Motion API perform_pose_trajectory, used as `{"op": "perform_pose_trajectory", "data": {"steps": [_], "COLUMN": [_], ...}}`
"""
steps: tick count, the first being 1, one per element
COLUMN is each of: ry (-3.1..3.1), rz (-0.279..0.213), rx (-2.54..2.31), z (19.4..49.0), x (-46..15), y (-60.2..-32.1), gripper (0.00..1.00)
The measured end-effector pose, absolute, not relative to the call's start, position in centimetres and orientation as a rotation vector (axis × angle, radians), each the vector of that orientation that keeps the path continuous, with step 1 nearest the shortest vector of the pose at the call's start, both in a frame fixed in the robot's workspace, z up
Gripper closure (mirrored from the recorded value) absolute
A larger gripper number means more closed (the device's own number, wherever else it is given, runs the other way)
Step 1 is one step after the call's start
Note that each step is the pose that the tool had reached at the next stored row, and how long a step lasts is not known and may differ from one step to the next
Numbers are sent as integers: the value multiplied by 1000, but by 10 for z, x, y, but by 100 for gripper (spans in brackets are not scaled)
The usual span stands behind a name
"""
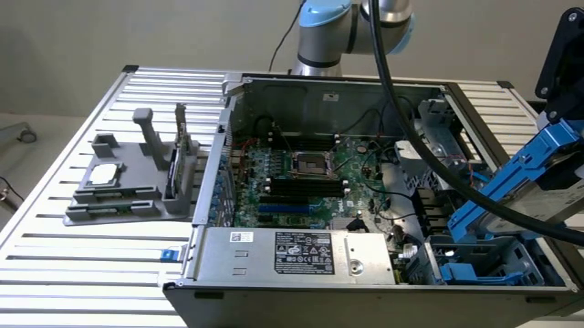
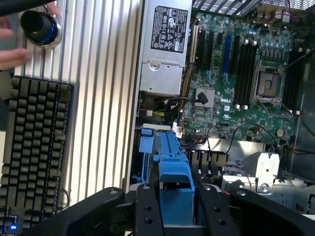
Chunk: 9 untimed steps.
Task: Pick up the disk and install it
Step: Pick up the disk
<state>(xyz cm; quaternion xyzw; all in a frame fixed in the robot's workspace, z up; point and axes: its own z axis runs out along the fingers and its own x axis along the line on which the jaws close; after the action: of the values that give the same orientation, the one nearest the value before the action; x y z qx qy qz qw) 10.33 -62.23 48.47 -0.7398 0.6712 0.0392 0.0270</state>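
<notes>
**Disk point(image 1: 534, 164) held tilted over the drive cage, partly masked by cable and frame edge**

We see the disk at the exterior view's right, raised and slanted. The upper end of its blue carrier is cut off at the frame's edge. A thick black cable point(image 1: 382, 61) crosses in front of its silver-grey body, and we cannot make out its label. In the wrist view the gripper point(image 2: 176, 192) is clamped on the disk, with one black finger pressed against each side of the blue carrier. The fingers hide the part of the drive behind them.

Below the disk sits the blue drive cage point(image 1: 483, 266), in the corner of the open computer case point(image 1: 365, 304). We cannot tell whether the carrier's lower end touches the cage. The power supply point(image 1: 292, 253) lies just beside the cage, with the motherboard point(image 1: 301, 184) beyond it. Loose wires run near the cage's inner side, and the case wall bounds its outer side.

Well apart, at the exterior view's left of the slatted table point(image 1: 73, 266), a grey fixture point(image 1: 128, 198) carries a square silver chip point(image 1: 103, 174) and a thin dark upright card point(image 1: 179, 143). Outside the case wall, the wrist view shows a keyboard point(image 2: 34, 147), a black knob point(image 2: 40, 25) and a person's hand point(image 2: 10, 54), cut off by the frame.
</notes>
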Motion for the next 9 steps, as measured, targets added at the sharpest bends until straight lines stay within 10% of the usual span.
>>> {"op": "perform_pose_trajectory", "data": {"steps": [9], "ry": [2076], "rz": [121], "rx": [-2282], "z": [485], "x": [103], "y": [-620], "gripper": [67]}}
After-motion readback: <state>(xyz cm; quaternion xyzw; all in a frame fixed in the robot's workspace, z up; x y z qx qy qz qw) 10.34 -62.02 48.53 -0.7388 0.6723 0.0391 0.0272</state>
